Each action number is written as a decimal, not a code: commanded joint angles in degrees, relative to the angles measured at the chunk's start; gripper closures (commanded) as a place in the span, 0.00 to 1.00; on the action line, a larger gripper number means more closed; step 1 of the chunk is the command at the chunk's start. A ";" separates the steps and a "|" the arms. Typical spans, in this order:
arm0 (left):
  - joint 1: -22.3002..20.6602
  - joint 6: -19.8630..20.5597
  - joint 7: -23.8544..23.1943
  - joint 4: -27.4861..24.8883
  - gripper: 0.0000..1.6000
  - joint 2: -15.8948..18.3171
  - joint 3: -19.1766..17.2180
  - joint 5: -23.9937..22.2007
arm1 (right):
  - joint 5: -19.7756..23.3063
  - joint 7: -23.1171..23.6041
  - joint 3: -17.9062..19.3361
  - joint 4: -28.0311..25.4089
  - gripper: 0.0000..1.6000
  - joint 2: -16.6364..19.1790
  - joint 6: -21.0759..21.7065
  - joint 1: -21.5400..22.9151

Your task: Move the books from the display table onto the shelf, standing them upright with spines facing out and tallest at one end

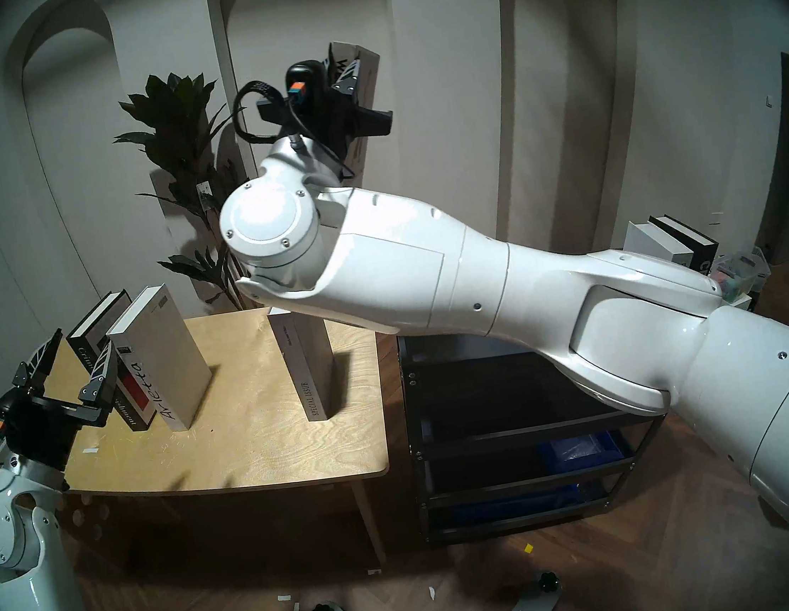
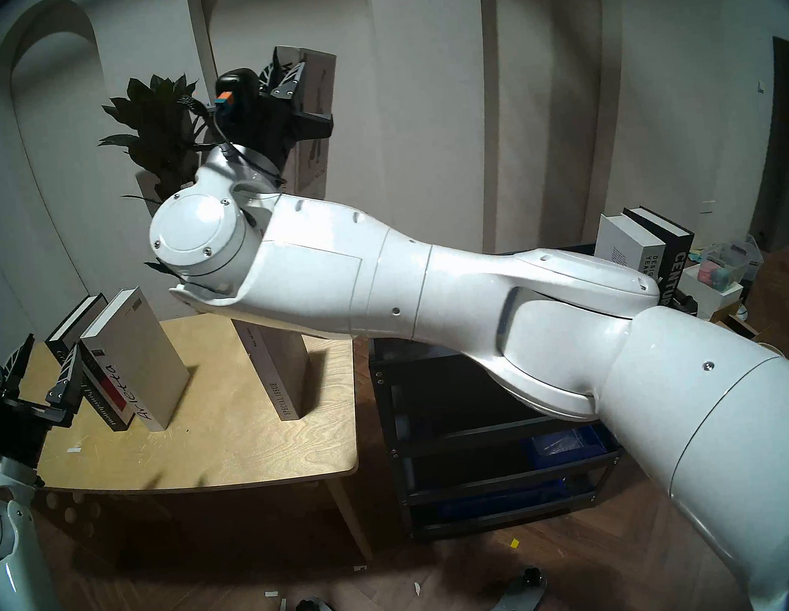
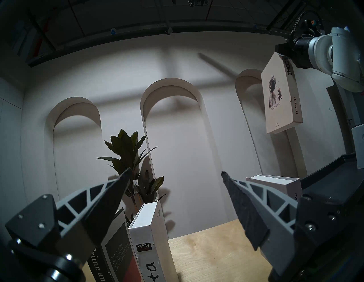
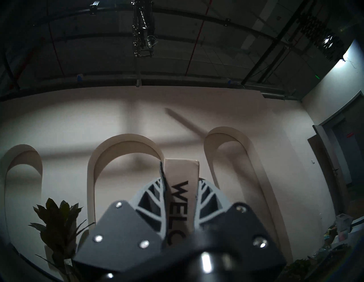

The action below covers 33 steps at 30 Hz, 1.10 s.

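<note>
Three table books (image 1: 176,359) outside right-wrist view

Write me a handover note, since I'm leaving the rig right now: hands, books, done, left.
Right hand: shut on the Welcome book, held high in the air.
Left hand: open, empty, by the Crime and Punishment book.
Display table: Crime and Punishment, Arietta, Special Issue, all upright.
Done: Designhotels Yearbook and Century upright on the shelf.
Left: shelve Welcome, then the other three.
</note>
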 commanded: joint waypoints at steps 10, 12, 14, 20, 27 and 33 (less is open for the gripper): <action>-0.22 -0.22 -0.08 -0.73 0.00 0.21 -0.09 -0.11 | -1.05 1.97 3.65 -9.20 1.00 13.32 4.16 -5.35; -0.22 -0.22 -0.07 -0.71 0.00 0.21 -0.08 -0.10 | -0.78 2.58 4.14 -10.72 1.00 15.00 4.47 -5.91; -0.23 -0.21 -0.05 -0.68 0.00 0.21 -0.08 -0.10 | -0.56 3.12 4.63 -11.85 1.00 15.99 4.74 -6.36; -0.24 -0.19 -0.01 -0.59 0.00 0.22 -0.05 -0.08 | -0.32 4.87 5.53 -17.11 1.00 20.37 5.43 -7.51; -0.25 -0.18 0.04 -0.49 0.00 0.22 -0.03 -0.07 | 0.48 6.62 6.97 -21.93 1.00 25.16 6.03 -9.83; -0.25 -0.16 0.09 -0.41 0.00 0.22 -0.01 -0.05 | 1.05 8.30 8.18 -24.93 1.00 29.48 6.56 -11.71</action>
